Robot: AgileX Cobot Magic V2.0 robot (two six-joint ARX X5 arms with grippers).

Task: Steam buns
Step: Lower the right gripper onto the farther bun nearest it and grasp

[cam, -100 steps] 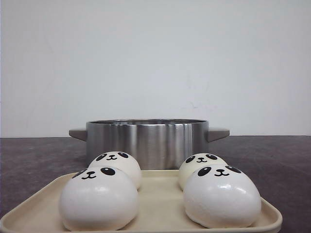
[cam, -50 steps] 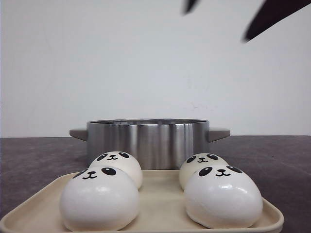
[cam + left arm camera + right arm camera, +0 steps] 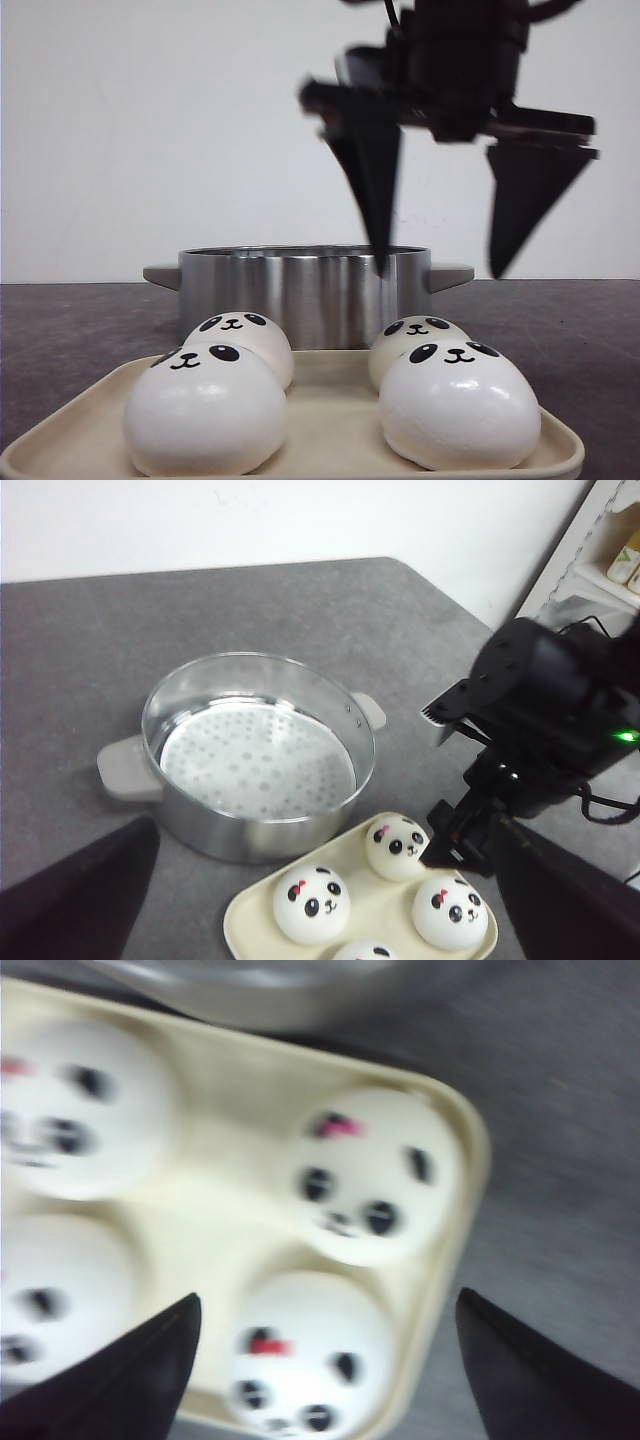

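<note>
- Looking forward over the table, we see the right gripper [image 3: 440, 265] now hanging wide open above the right side of the cream tray [image 3: 340, 425], where a second ago only bare wall showed and half a second ago just two dark tips at the upper edge. All four panda buns [image 3: 458, 403] sit on the tray as before, untouched, and the steel steamer pot [image 3: 305, 292] just behind it has not moved. We judge this the start of the first pick, likely a right-hand bun.
- From the left wrist view, we see the pot's perforated steaming plate [image 3: 256, 760] bare, so no bun is loaded yet. The right arm [image 3: 545, 715] hovers over the tray's far side. The left gripper [image 3: 330, 950] shows spread, empty fingers at the frame's lower corners, well apart from everything.
- From the right wrist view, blurred by motion, we look down between parted fingers [image 3: 130, 1365] onto the buns, some with small red bows; one bun [image 3: 305, 1360] lies roughly between the tips, not touched.
- Underneath is a dark grey mottled tabletop [image 3: 120, 620]; behind it a plain white wall [image 3: 150, 130], and the left wrist view catches a white shelf unit [image 3: 610, 550] off to one side.
</note>
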